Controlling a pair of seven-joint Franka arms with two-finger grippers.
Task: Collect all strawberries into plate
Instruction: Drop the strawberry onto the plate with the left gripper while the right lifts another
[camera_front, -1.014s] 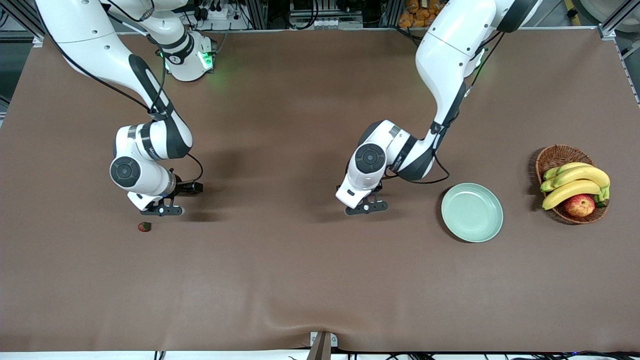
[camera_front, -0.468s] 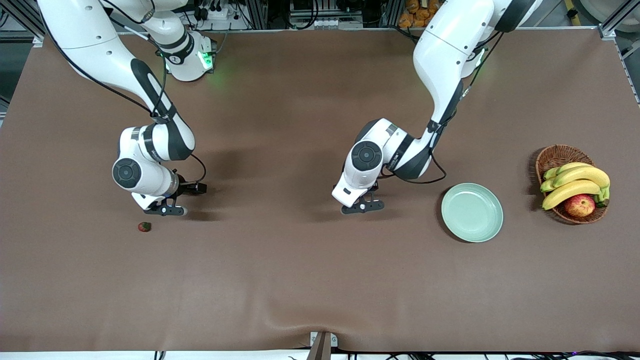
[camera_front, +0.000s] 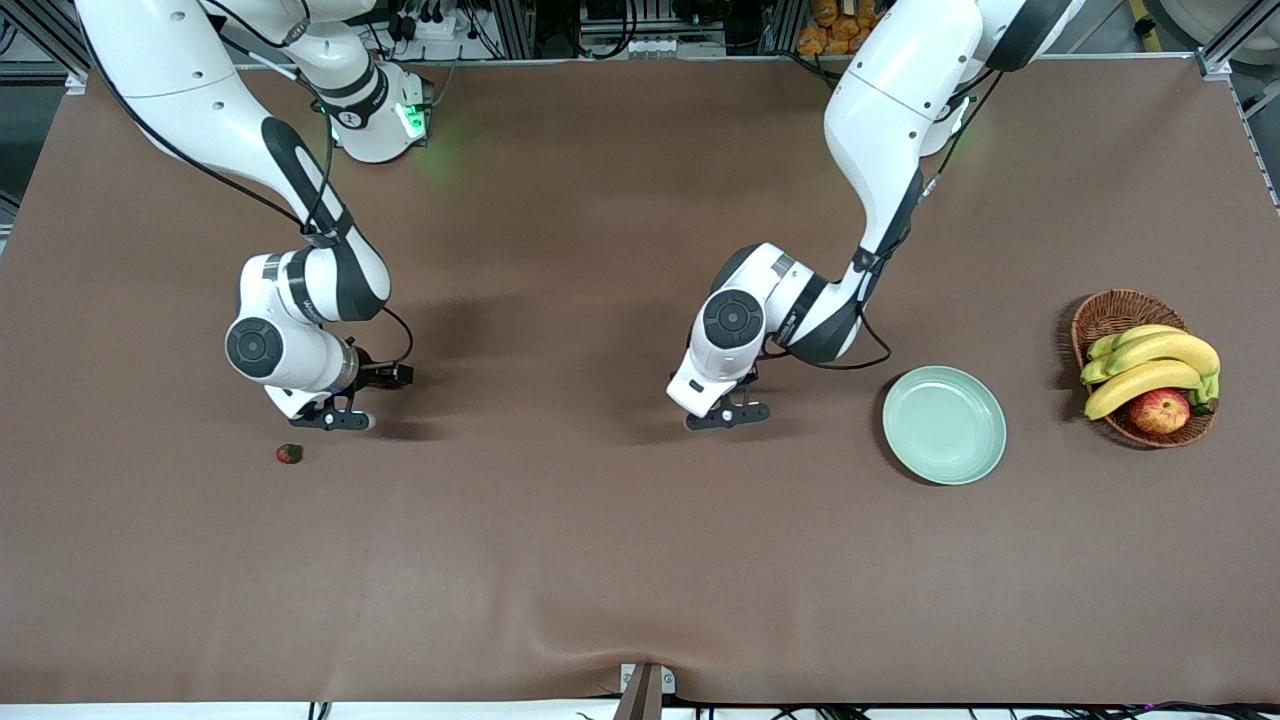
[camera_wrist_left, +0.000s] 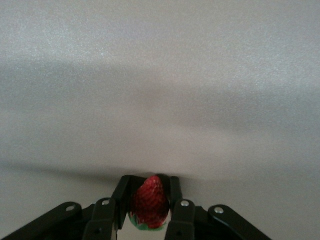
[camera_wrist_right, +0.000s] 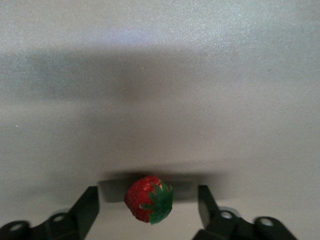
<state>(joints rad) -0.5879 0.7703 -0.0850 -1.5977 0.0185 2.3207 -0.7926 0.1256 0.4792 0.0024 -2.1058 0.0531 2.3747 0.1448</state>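
Left gripper (camera_front: 727, 414) is clamped on a strawberry (camera_wrist_left: 148, 202) low over the table (camera_front: 560, 560) mid-table, beside the empty plate (camera_front: 944, 425). Right gripper (camera_front: 334, 420) is spread wide around another strawberry (camera_wrist_right: 148, 198), apparently lying on the cloth. A third strawberry (camera_front: 289, 454) lies just nearer the front camera than the right gripper.

In the front view, the strawberry (camera_wrist_left: 148, 202) held in the left tool (camera_wrist_left: 147, 205) is hidden under the wrist. The strawberry (camera_wrist_right: 148, 198) between the right tool's (camera_wrist_right: 148, 200) fingers is hidden likewise. Both tools are cut off by the wrist views' edges.
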